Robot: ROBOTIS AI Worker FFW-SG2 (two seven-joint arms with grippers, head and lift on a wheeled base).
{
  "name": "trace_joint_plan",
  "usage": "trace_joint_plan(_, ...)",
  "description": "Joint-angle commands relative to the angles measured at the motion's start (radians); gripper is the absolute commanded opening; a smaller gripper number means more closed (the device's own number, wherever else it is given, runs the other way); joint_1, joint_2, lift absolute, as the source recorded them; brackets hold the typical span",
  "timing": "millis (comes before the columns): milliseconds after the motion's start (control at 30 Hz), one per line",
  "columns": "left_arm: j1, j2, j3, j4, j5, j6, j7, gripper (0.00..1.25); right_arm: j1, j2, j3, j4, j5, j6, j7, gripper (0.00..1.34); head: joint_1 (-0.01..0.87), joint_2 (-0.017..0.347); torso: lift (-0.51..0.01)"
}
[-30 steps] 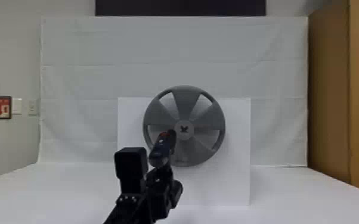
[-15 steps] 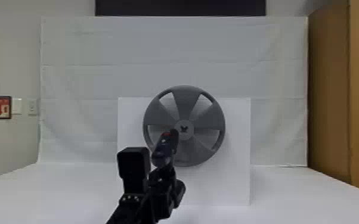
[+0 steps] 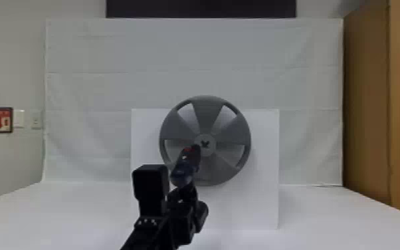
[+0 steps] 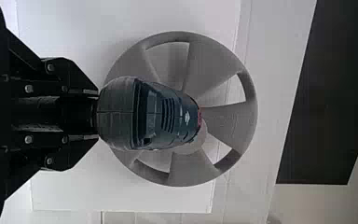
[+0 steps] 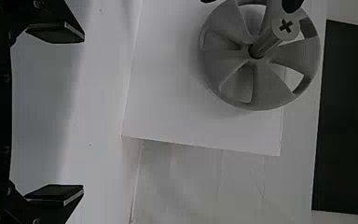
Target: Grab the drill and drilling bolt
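Observation:
In the head view my left gripper (image 3: pixel 182 196) holds up the drill (image 3: pixel 183 171), whose body overlaps the wheel's (image 3: pixel 209 171) lower left, just beside the cross-marked bolt head (image 3: pixel 205 144). The left wrist view has the left gripper (image 4: pixel 97 115) shut on the drill (image 4: pixel 158 114), whose body covers part of the wheel (image 4: pixel 233 119). From the right wrist, the bolt (image 5: pixel 285 29) juts out of the hub of the wheel (image 5: pixel 237 70), and whether the drill touches it I cannot tell. My right gripper (image 5: pixel 81 114) stands open, nothing between its fingers, apart from the wheel.
A white upright panel (image 3: pixel 259 199) stands behind the wheel on the white table (image 3: pixel 322 219). White cloth (image 3: pixel 295 83) hangs at the back. A brown partition (image 3: pixel 365 109) rises at the right.
Over the last second the left arm and drill have shifted slightly right in the head view. The wheel has stayed where it was, and the drill remains gripped.

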Motion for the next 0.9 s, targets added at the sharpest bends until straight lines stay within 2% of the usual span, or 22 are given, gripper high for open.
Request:
trace_joint_plan(0,0.000,-0.003,0.000,0.000,0.001,-0.001,0.000,0.02,0.001,0.000,0.000,0.000,0.000,0.000,0.000,1.18,-0.015,0.051,-0.398)
trace_joint_plan(867,0.016,-0.003,0.005,-0.014,-0.004,-0.001,0.000,0.02,0.015,0.002,-0.012,0.000,0.000,0.000,0.000,1.18,-0.015,0.051,-0.398)
